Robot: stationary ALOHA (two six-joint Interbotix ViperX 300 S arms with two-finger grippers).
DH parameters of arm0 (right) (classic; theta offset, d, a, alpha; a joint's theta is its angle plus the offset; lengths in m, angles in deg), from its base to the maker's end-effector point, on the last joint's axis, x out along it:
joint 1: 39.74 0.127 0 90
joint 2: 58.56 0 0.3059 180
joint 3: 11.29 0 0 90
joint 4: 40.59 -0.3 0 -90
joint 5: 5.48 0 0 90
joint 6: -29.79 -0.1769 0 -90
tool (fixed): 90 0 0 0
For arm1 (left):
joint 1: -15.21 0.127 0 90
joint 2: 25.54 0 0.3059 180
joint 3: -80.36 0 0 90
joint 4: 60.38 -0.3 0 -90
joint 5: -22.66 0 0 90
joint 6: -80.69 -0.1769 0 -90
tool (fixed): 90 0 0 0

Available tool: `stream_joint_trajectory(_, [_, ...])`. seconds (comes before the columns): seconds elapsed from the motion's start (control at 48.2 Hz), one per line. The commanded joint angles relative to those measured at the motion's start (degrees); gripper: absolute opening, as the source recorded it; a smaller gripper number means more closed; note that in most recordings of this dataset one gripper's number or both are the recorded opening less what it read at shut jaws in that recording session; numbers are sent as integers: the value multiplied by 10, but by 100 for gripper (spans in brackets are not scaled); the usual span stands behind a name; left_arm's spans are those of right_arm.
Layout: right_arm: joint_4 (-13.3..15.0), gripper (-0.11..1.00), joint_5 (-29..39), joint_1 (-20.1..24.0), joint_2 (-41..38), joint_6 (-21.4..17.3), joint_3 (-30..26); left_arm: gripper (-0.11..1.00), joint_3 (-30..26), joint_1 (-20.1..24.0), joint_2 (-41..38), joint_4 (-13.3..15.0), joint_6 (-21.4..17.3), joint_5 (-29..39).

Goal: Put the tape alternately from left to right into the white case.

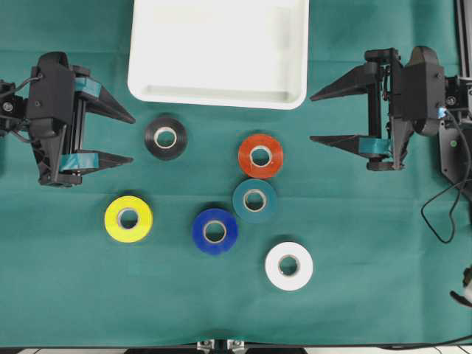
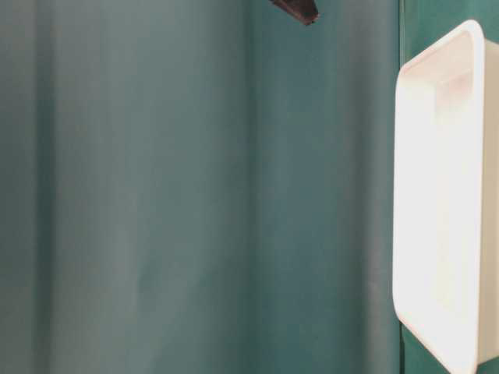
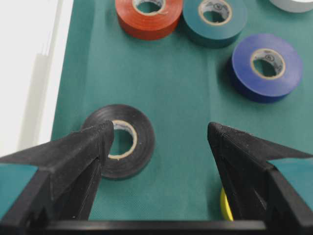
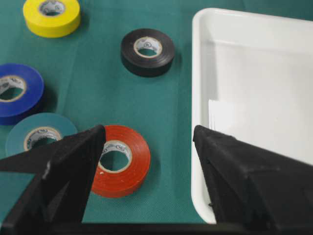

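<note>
Several rolls of tape lie flat on the green cloth: black [image 1: 165,137], orange-red [image 1: 260,155], teal [image 1: 254,200], blue [image 1: 214,231], yellow [image 1: 128,218] and white [image 1: 288,265]. The white case [image 1: 218,94] stands at the back middle with nothing in it. My left gripper [image 1: 131,138] hovers open at the left, just left of the black roll [image 3: 130,155]. At the right, my right gripper [image 1: 313,117] is open, short of the orange-red roll [image 4: 132,164] and beside the case's corner [image 4: 198,147]. Neither holds anything.
The table-level view shows only green cloth, the case's rim [image 2: 399,195] at its right and a dark fingertip [image 2: 296,9] at the top. A black cable [image 1: 442,214] loops at the table's right edge.
</note>
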Motion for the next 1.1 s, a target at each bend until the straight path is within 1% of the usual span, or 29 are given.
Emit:
stream_joint_trajectory(0.0, [-1, 84, -2, -1, 2, -1, -12, 88, -7, 1, 3, 2, 1, -3])
stream_joint_trajectory(0.145, [-2, 84, -2, -1, -1, -3, -11, 88, -7, 2, 2, 2, 6, -3])
stream_joint_trajectory(0.394, [1, 84, 11, 7, -33, -45, -13, 88, -4, 2, 2, 2, 7, -3])
stream_joint_trajectory(0.56, [1, 84, 11, 25, -67, -57, -23, 88, -4, 2, 2, 2, 7, -3])
stream_joint_trajectory(0.809, [1, 84, 12, 59, -131, -59, -62, 88, -1, 2, 2, 2, 7, -3])
stream_joint_trajectory(0.933, [1, 84, 15, 69, -167, -59, -85, 88, 0, 2, 2, 2, 7, -3])
stream_joint_trajectory(1.078, [2, 84, 34, 78, -207, -58, -115, 88, 1, 2, 2, 2, 7, -3])
